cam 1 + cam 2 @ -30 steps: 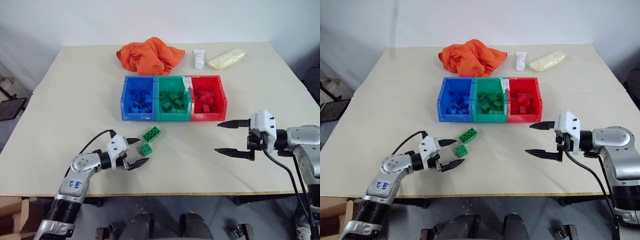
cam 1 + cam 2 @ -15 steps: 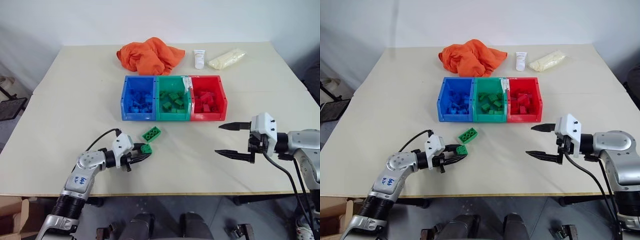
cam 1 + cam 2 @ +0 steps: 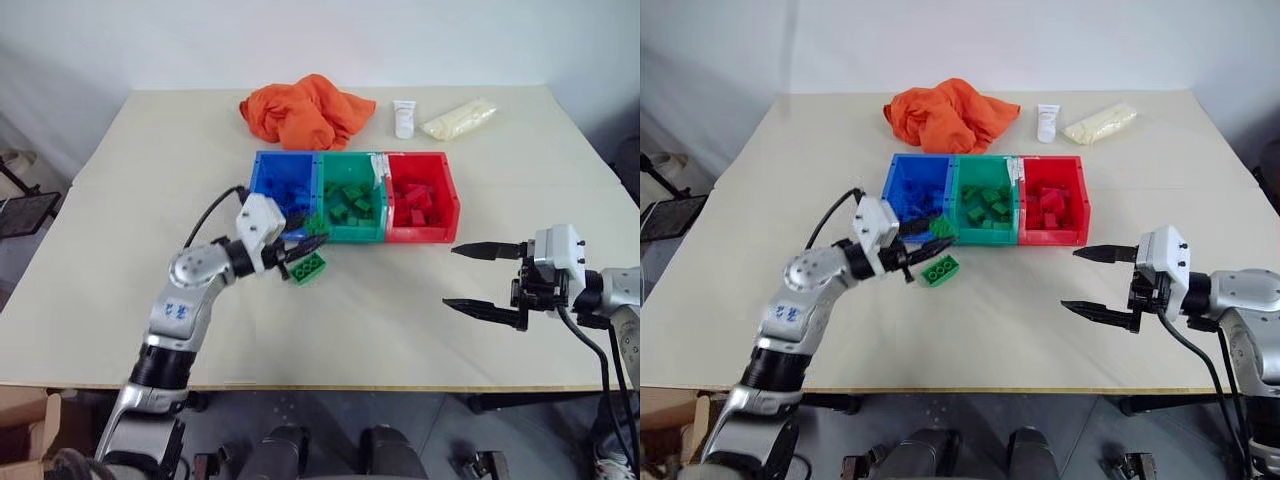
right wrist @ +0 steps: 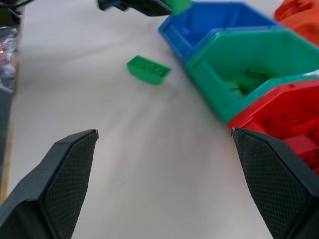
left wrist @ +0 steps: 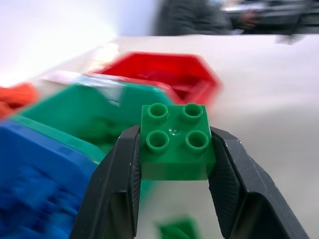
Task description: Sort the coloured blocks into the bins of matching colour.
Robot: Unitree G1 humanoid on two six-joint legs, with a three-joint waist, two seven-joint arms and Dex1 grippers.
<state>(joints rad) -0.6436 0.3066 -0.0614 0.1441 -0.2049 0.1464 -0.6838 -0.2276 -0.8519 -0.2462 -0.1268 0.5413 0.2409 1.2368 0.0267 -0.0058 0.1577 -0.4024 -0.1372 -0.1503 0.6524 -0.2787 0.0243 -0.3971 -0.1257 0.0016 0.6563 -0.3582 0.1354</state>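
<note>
Left end effector [image 5: 174, 164] clamped on green block [image 5: 175, 147], raised level before green bin [image 3: 352, 232]; right end effector [image 3: 485, 277] agape.

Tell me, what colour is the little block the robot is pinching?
Green. The block, with four studs on top, shows best in the left wrist view, between the left end effector's fingers.

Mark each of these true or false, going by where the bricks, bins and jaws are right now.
1. The left gripper holds a green four-stud brick. True.
2. The right gripper holds a blue brick. False: its jaws stand open and empty.
3. A longer green brick lies on the table in front of the bins. True.
4. The green bin sits at the row's right end. False: it is in the middle, between the blue bin and the red bin.
</note>
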